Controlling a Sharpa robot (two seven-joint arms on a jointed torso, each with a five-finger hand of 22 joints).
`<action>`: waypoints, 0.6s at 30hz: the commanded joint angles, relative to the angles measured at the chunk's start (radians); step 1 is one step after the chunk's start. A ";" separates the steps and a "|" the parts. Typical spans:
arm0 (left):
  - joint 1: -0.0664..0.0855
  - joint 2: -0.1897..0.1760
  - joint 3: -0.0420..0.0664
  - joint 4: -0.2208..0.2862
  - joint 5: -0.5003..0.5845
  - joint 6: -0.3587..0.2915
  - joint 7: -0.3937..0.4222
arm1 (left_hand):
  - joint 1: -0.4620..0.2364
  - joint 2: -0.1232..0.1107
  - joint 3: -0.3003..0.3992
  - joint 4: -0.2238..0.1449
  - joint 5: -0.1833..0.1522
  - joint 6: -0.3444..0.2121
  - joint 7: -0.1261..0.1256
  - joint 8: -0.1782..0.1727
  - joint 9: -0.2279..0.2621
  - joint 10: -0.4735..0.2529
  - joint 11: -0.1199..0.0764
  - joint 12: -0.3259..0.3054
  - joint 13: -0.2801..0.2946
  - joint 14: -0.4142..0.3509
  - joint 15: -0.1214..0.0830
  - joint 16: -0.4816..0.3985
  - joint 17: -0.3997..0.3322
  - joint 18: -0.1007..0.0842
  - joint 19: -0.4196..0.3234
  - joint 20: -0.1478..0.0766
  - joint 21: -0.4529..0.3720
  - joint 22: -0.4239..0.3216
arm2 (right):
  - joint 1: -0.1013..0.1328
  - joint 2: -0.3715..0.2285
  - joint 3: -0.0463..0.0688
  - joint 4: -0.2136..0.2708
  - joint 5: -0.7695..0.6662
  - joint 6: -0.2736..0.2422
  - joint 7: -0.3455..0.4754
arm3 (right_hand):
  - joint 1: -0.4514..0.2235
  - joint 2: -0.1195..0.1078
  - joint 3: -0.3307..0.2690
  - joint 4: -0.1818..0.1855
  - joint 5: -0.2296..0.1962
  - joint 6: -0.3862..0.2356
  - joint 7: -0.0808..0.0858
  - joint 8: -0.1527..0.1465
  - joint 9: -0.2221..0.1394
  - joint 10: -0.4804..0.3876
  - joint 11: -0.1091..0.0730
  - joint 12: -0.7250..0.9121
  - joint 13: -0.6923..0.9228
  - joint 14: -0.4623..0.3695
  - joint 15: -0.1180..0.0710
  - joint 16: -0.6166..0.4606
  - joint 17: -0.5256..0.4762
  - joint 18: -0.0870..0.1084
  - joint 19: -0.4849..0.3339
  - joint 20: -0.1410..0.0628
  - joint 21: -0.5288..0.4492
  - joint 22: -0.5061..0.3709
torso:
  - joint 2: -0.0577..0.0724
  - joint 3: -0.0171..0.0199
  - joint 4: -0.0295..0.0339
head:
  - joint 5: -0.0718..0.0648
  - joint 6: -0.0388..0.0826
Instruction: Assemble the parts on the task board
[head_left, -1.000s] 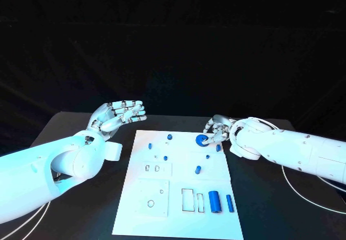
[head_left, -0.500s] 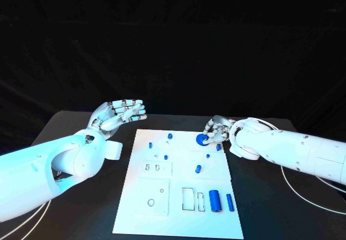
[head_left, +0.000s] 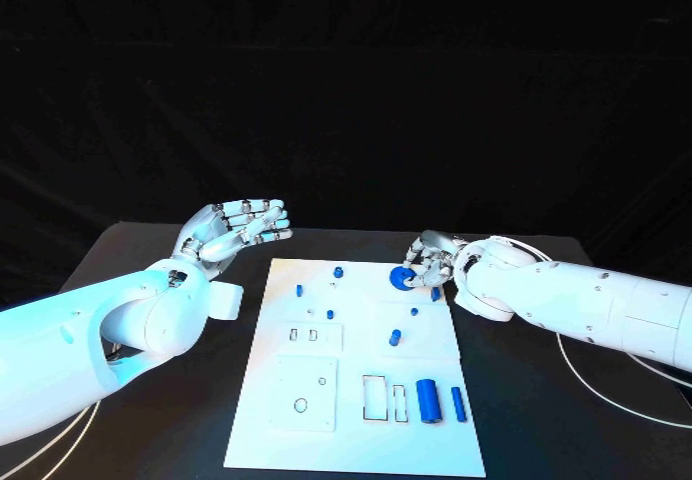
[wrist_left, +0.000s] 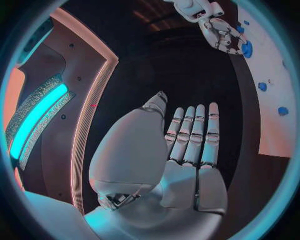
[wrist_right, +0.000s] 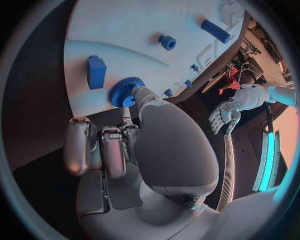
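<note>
Right robot hand (head_left: 433, 262) pinches one gear (head_left: 402, 279) (toothed) | left robot hand (head_left: 238, 228) empty

Head camera looking down, wrist cameras close behind hands, sharing task board (head_left: 361, 370)

the task board (head_left: 361, 400) is seen as plain white, with thin dark outlines of rectangles and an oval drawn in the lower middle of the frame. the parts are blue: a toothed gear (head_left: 402, 279) at upper centre, a cylinder (head_left: 428, 401) and a slimmer rod (head_left: 459, 404) at lower right. the table (head_left: 144, 260) is black. both arms are white; the left hand (head_left: 235, 229) and right hand (head_left: 436, 260) are silver, their fingers (head_left: 260, 222) banded with darker lines.
</note>
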 joint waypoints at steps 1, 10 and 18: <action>0.001 0.003 0.001 0.000 0.001 0.020 0.005 | 0.008 0.002 0.007 0.001 -0.005 0.006 0.033 -0.001 -0.002 0.007 0.001 -0.003 0.000 -0.004 -0.002 -0.005 0.001 0.012 0.003 0.005 0.004 -0.001 | -0.006 0.003 -0.002 0.017 -0.125 -0.066 -0.007 | -0.019 -0.016 0.020 0.008 -0.020 0.032 -0.014 0.001 -0.001 0.006 -0.003 0.005 0.111 0.084 -0.007 0.003 0.155 -0.008 0.005 -0.005 0.006 0.023 | -0.001 0.0004 0.0007 | 0.000 0.004; 0.001 0.004 0.001 -0.002 0.001 0.020 0.004 | 0.008 0.003 0.008 0.002 -0.005 0.006 0.033 -0.001 -0.002 0.007 0.001 -0.003 0.000 -0.004 -0.002 -0.005 0.002 0.012 0.003 0.005 0.004 -0.002 | -0.008 0.005 -0.002 0.084 -0.220 -0.208 -0.026 | -0.070 -0.030 0.040 0.017 -0.015 0.037 -0.014 -0.003 -0.003 0.014 -0.003 0.010 0.119 0.087 -0.008 0.006 0.164 -0.014 0.020 -0.005 0.023 0.047 | -0.001 0.0006 0.0002 | 0.001 0.008; 0.001 0.009 0.001 -0.006 0.001 0.022 0.004 | 0.008 0.003 0.008 0.002 -0.005 0.006 0.033 -0.001 -0.002 0.007 0.001 -0.003 0.000 -0.004 -0.002 -0.005 0.002 0.012 0.003 0.005 0.004 -0.002 | -0.008 0.044 -0.002 0.137 -0.283 -0.265 -0.045 | -0.076 -0.031 0.044 0.016 -0.015 0.038 -0.015 -0.003 -0.003 0.017 -0.004 0.013 0.123 0.087 -0.008 0.007 0.169 -0.015 0.024 -0.005 0.029 0.054 | -0.001 -0.0001 0.0029 | 0.000 0.007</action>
